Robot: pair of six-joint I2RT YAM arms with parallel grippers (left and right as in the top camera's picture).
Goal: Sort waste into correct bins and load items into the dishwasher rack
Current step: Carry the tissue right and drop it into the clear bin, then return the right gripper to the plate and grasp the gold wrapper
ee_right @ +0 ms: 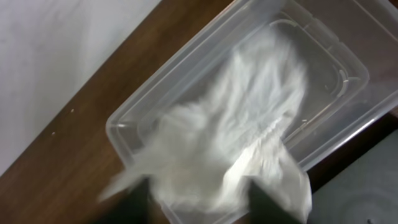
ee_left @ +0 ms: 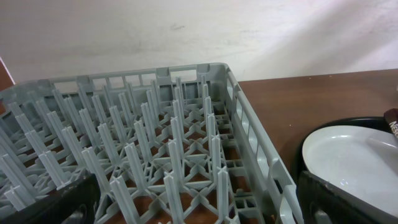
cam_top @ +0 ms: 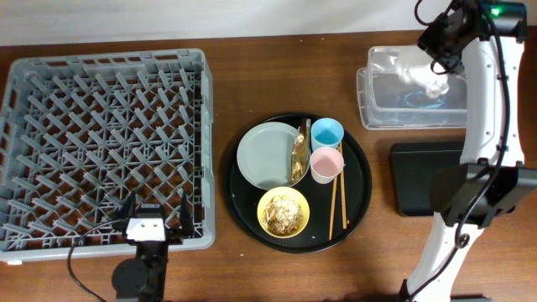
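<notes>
My right gripper (cam_top: 440,38) (ee_right: 202,205) hangs over the clear tub (cam_top: 377,113) (ee_right: 134,115), open. The white napkin (cam_top: 424,80) (ee_right: 236,130) shows as a blur between and below its fingers, over the tub's inside. On the round black tray (cam_top: 362,197) sit the grey plate (cam_top: 262,155) (ee_left: 348,155), the blue cup (cam_top: 327,132), the pink cup (cam_top: 325,165), the chopsticks (cam_top: 337,200) and the yellow bowl (cam_top: 268,200), which holds food scraps (cam_top: 284,213). My left gripper (cam_top: 155,211) (ee_left: 199,208) stands open and empty at the near right corner of the dishwasher rack (cam_top: 101,138) (ee_left: 155,137).
A shallow black rectangular tray (cam_top: 419,178) (ee_right: 373,186) lies just in front of the clear tub, under my right arm. A shiny gold-brown piece (cam_top: 299,155) rests on the plate's right edge. The wall runs along the table's far side.
</notes>
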